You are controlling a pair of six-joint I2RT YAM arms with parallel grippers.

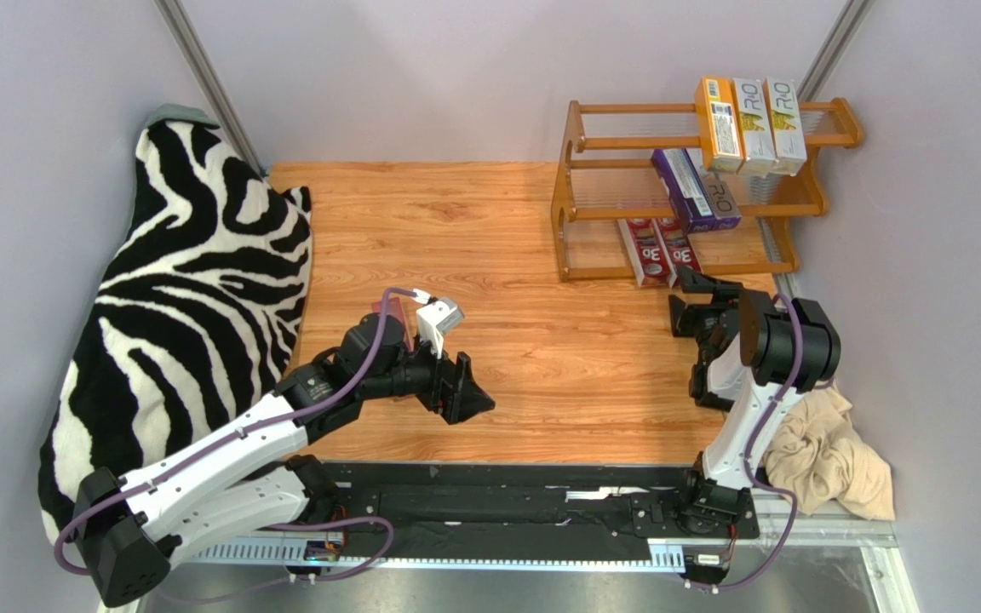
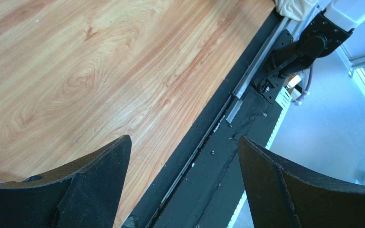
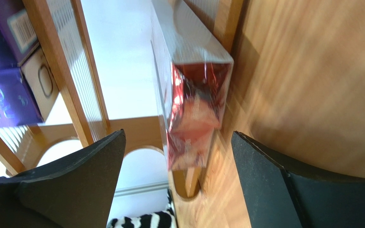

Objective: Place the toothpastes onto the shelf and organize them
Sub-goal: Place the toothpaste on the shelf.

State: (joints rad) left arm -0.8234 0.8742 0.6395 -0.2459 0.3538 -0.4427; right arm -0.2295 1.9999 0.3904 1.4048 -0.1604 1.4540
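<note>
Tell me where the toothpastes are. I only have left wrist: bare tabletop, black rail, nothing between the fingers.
Observer: Top view has all but one on the shelf at the table's far right: three cartons on the top tier, two purple cartons in the middle, two red cartons at the bottom; another red carton lies on the table by the left arm.
Operator: Right arm?
Observer: The right fingers stand open at the bottom tier, with a red carton between them and a gap on each side.
Operator: Anything on my left?
Observer: A zebra-print cloth drapes over the table's left edge.
</note>
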